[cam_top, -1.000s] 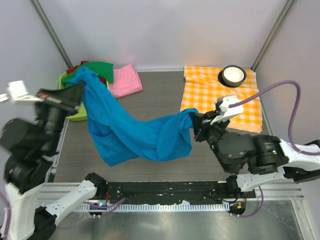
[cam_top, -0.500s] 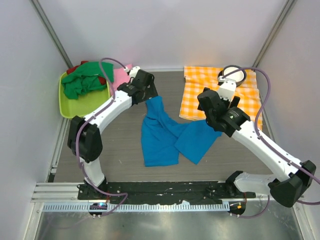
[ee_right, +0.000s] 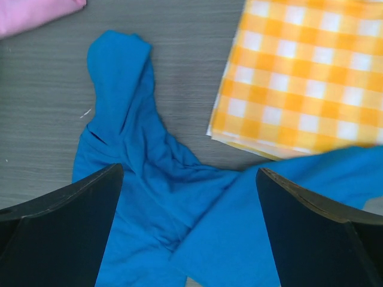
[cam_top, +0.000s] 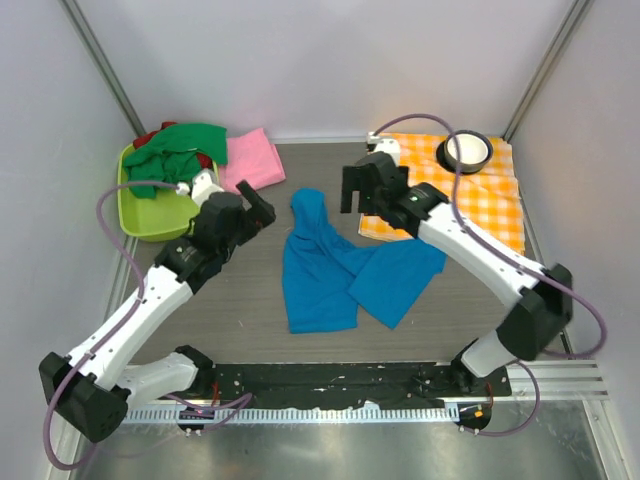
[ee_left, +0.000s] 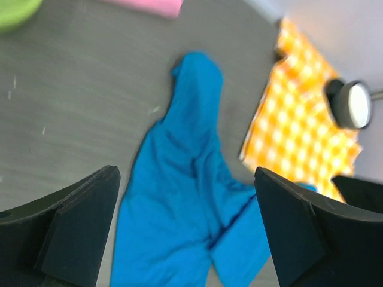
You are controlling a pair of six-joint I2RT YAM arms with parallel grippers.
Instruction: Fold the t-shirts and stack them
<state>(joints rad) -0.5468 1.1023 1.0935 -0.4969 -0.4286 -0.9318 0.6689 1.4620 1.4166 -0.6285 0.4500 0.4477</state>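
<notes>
The bright blue t-shirt [cam_top: 335, 270] lies crumpled and twisted on the grey table, one corner over the edge of the checked cloth. My left gripper [cam_top: 257, 208] hovers open to its left and holds nothing; its wrist view looks down on the blue t-shirt [ee_left: 179, 179] between wide fingers [ee_left: 78, 230]. My right gripper [cam_top: 358, 193] stands open above the shirt's far end, with the blue t-shirt [ee_right: 149, 179] below it. A pink t-shirt [cam_top: 250, 160] lies folded at the back. The green t-shirt [cam_top: 175, 148] and a red one [cam_top: 148, 137] sit bunched in the bin.
A lime-green bin [cam_top: 150, 212] stands at the back left. The orange-and-white checked cloth [cam_top: 455, 195] covers the back right, with a dark-rimmed white bowl [cam_top: 467, 150] on its far edge. Grey walls close in on both sides and at the back.
Both grippers opened and let go of the blue t-shirt, which was stretched in the air and now lies on the table. Both arms have drawn back from it.
</notes>
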